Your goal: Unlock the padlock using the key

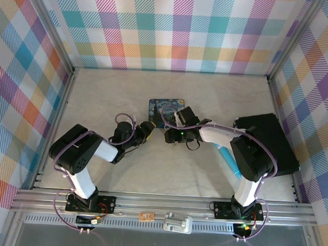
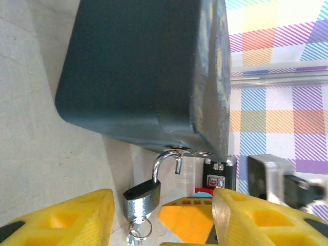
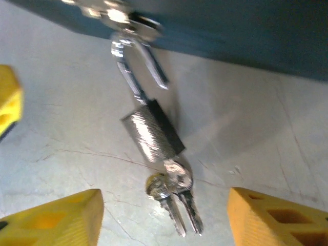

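The padlock [image 2: 142, 201] hangs by its silvery shackle [image 2: 165, 160] from the hasp at the front edge of the blue tin [image 2: 133, 72]. One end of the shackle is free of the body. Small keys [image 3: 177, 200] on a ring lie at the padlock's [image 3: 152, 133] lower end on the table; which one sits in the keyhole I cannot tell. My left gripper [image 2: 163, 205] is open with the padlock between its yellow fingers [image 2: 56, 220], untouched. My right gripper [image 3: 166, 225] is open, its fingers [image 3: 279, 218] either side of the keys and clear of them. Both grippers meet in front of the tin [image 1: 167, 107].
A black box [image 1: 268, 143] stands at the right, with a light-blue pen [image 1: 228, 160] beside it under the right arm. Checkered walls close in the left, back and right sides. One right-gripper finger [image 2: 192, 223] sits between my left fingers.
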Controlling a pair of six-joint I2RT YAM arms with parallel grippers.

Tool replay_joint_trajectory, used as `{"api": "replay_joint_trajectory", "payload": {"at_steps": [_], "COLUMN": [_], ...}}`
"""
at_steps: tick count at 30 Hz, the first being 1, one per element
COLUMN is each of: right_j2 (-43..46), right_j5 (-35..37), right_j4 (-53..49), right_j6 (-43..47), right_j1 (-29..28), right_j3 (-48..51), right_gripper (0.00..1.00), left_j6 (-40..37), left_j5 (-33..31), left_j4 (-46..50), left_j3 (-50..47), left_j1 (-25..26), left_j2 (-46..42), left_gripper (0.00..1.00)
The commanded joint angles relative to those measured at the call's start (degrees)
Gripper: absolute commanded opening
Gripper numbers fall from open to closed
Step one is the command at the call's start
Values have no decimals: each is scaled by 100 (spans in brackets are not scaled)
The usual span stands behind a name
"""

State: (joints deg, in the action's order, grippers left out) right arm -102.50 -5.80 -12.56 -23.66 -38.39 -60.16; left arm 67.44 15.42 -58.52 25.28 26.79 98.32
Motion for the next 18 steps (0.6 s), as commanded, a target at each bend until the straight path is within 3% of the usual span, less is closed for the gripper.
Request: {"api": "replay_joint_trajectory", "payload": {"at_steps": [1,7,18], "right_j2": [79,-218,-1068], "right_j5": [738,1681,2957], "right_j4": [285,-203,-1238], "right_j6": [-1271,-2405,-3118], "right_j1": [-239,-788,-1083], "right_j3": [48,-371,-1277], "right_gripper": [69,71,64], "left_j6": [-283,-416,-338], "left_j5": [75,5,446], "left_j4": [484,817,650], "left_j3": [127,184,225], "left_j1": [-14,-15,-155], "left_j2": [-322,-559,-601], "left_gripper": [54,54,55]}}
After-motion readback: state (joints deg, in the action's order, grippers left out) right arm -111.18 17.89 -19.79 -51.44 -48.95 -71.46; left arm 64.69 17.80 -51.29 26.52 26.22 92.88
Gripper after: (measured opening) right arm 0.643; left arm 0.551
